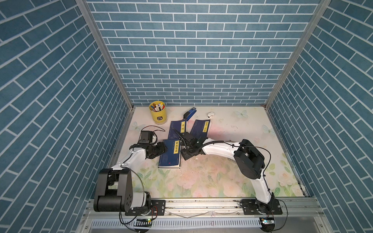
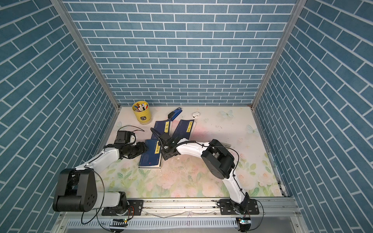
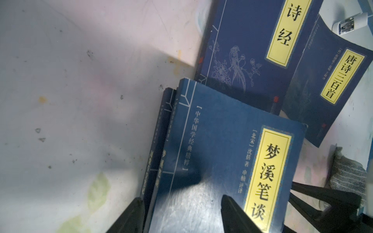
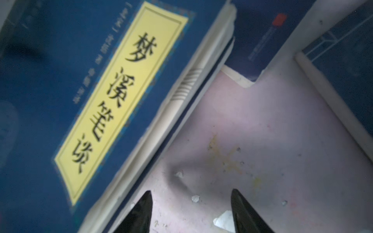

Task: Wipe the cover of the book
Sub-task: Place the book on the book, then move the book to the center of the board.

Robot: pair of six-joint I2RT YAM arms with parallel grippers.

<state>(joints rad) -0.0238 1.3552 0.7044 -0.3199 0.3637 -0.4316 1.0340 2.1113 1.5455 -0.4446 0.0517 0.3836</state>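
Pincer pose: left arm [image 1: 131,159] and right arm [image 1: 218,150] stretch low and inward, book [image 1: 170,159] flat between them.
Left gripper [image 3: 181,198] is spread wide and empty, one finger [image 3: 232,207] over the cover, its mate out over the table [image 3: 70,100] past the spine. Right gripper [image 4: 191,190] gapes too, gripping nothing, hanging just beside the page edge. At the table's far edge, a yellow cup [image 1: 158,118] bristles with pens [image 1: 157,107]. Book rests atop a second book [image 3: 150,167], left of the table's middle.
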